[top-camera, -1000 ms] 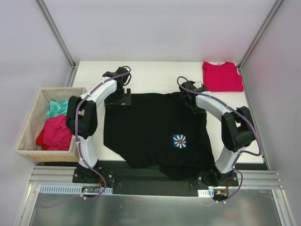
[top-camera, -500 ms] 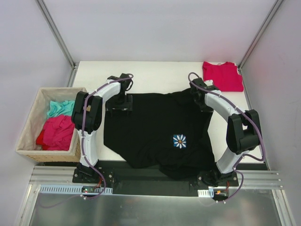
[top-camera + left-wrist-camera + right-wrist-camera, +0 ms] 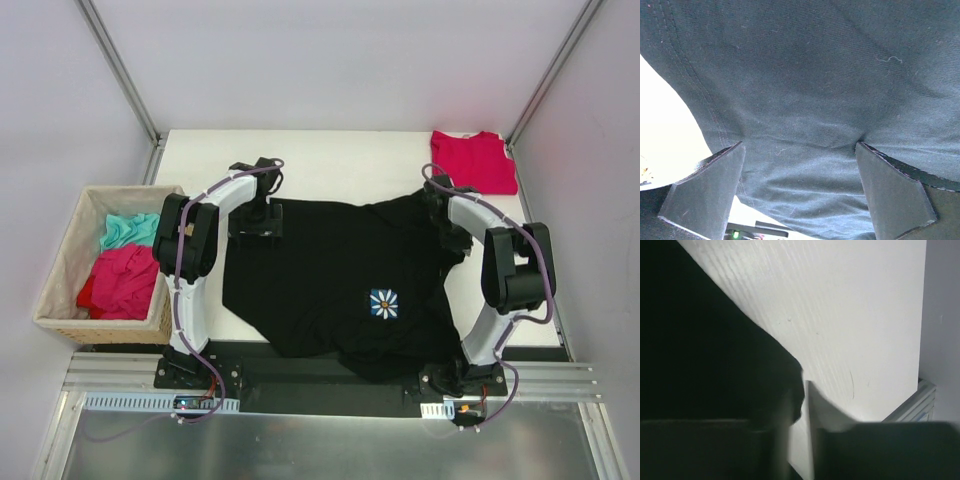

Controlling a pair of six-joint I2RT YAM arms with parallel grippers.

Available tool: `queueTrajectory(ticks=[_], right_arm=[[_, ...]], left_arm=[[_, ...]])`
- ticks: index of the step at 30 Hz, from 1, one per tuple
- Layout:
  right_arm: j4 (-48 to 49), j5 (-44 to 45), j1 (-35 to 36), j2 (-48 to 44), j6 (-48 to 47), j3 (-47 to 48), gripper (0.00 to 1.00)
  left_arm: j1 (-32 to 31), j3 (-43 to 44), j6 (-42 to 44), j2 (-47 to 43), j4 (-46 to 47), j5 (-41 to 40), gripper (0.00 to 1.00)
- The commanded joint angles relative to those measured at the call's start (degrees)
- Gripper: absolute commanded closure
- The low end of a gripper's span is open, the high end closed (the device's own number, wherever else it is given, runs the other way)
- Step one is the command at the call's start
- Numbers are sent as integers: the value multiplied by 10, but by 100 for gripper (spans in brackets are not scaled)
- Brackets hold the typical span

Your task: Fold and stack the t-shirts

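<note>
The large black t-shirt (image 3: 330,280) lies spread face up on the white table, its pale star-like emblem (image 3: 382,303) right of centre. My left gripper (image 3: 254,222) is open over the shirt's far left corner; in the left wrist view its fingers (image 3: 705,190) stand wide apart with black cloth (image 3: 805,75) under and between them. My right gripper (image 3: 447,225) is at the shirt's far right corner; in the right wrist view it (image 3: 802,390) is nearly closed, pinching the cloth's edge (image 3: 700,350). The crimson-red t-shirt (image 3: 472,162) lies folded at the far right corner.
A woven tan basket (image 3: 60,270) stands left of the table, holding teal cloth (image 3: 125,230) and pink-red cloth (image 3: 120,285). Bare white table (image 3: 340,165) shows beyond the shirt. The shirt's near hem hangs over the front rail (image 3: 300,385).
My right gripper has moved right and slightly nearer, pulling the black shirt's far right corner outward. My left gripper has shifted a little nearer over the far left corner.
</note>
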Motion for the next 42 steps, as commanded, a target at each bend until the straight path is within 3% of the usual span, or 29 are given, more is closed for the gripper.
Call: queueTrajectory(ticks=[1,2,3,7,16,22,32,37,42], right_arm=[[-21,4,-15,29,19,13,23],[-22,3,-15,32,19,20,7],[-31,4,-15,33,18,28,3],[-48,7,2,11,7,78,3],[-112,-18,69,73,-66,366,3],[-99,-51,77,136,-70,387,1],[-79,-81,110,183,-73,366,51],[-83,-77,127,199,-72,365,64],[-80,-77,141,196,-66,338,64]], left_arm=[[-1,-4,-8,-6,-14,8,7],[-2,-4,-7,-7,-14,9,7],[-2,-4,-7,-10,-14,9,7],[-7,-2,-6,-17,-14,8,7],[-7,11,-3,-49,-15,-12,7],[-7,10,-2,-52,-17,-13,7],[-7,11,-2,-50,-18,-9,7],[-7,11,-1,-47,-18,-8,7],[-7,13,0,-43,-17,-4,7]])
